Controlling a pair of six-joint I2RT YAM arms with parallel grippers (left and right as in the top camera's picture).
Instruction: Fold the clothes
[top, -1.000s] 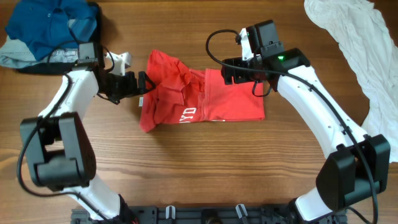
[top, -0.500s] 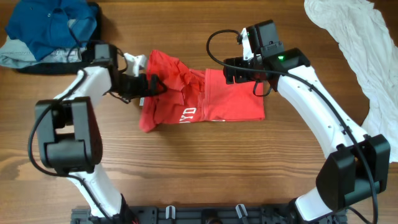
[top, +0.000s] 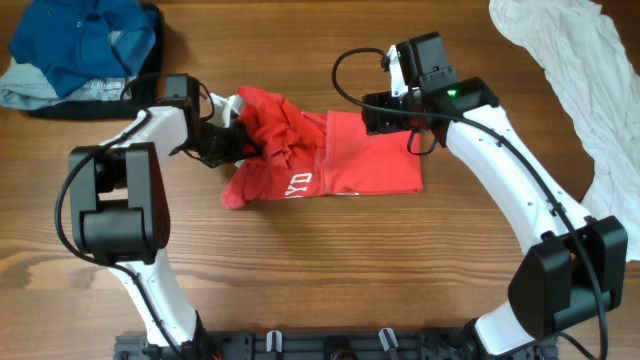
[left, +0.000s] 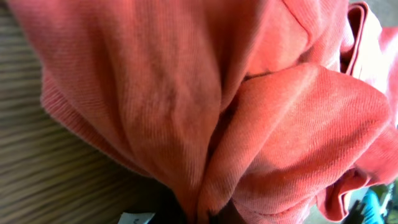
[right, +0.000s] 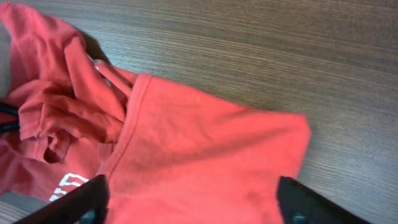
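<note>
Change over the last second: the left gripper (top: 232, 140) has travelled in from the table (top: 320, 270) at the shirt's 9 o'clock side and now sits buried in the cloth, and the red shirt (top: 340, 165) has stayed almost in place. Its 9 o'clock side was already heaped up, and the lower corner at 7 o'clock has narrowed to a point. In the left wrist view red folds fill the frame and converge at the bottom, where the fingers would be. The fingers are hidden, but I judge them clamped on a gather of shirt, since the fabric is drawn together there. The right gripper (top: 385, 118) has not shifted. It hangs over the shirt's 12 o'clock edge with its fingertips (right: 93, 193) spread wide and nothing between them, and the flat half of the shirt lies smooth below. Reading for the task: the left side has only just been gripped, but the held part is rumpled rather than laid flat — it will likely need spreading before the crease counts. The shirt sits at table centre, a little toward 12 o'clock. Count: one red shirt; one blue garment (top: 85, 40) at 10 o'clock with one grey piece (top: 25, 90) beside it; one white cloth (top: 580, 70) at 2 o'clock, running off the edge; two arms, two grippers.
</note>
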